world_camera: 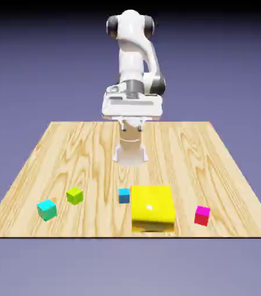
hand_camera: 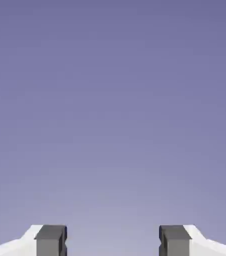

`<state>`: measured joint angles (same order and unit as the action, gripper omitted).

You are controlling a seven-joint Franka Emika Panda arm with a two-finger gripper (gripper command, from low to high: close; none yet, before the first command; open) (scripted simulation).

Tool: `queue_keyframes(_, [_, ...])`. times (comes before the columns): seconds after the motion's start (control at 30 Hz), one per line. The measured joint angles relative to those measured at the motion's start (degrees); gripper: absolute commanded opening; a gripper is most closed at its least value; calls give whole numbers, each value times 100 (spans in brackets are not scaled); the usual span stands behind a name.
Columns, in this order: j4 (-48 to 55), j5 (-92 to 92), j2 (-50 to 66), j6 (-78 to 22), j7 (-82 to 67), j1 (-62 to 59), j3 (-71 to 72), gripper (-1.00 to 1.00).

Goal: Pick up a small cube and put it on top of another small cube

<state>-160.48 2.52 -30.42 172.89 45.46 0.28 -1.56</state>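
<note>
The small lime-green cube [world_camera: 74, 195] rests on the table toward the exterior view's left front. Far off at the right front stands the small cube with a magenta-pink top and red face [world_camera: 202, 215]. My gripper [world_camera: 131, 125] hangs high over the table's far middle, well away from both cubes. In the hand view the gripper [hand_camera: 112, 240] is open, its two grey fingertips [hand_camera: 50, 240] set wide apart with nothing between them, and only the blue-violet backdrop shows beyond.
A teal-green cube [world_camera: 47, 209] lies at the left front corner. A small blue cube [world_camera: 124, 195] sits right beside the large yellow block [world_camera: 152, 207] at the front middle. The wooden table [world_camera: 86, 150] ends just before these objects.
</note>
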Motion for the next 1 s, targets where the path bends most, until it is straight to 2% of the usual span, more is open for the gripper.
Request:
queue_keyframes(0.7, [915, 4383, 3894, -1944, 5233, -712, -2720, 0])
queue_keyframes(0.77, [928, 4442, 3946, -1970, 5303, -723, -2756, 0])
queue_keyframes(1.0, [1418, 6185, 5099, -1731, 3983, -1112, -1966, 0])
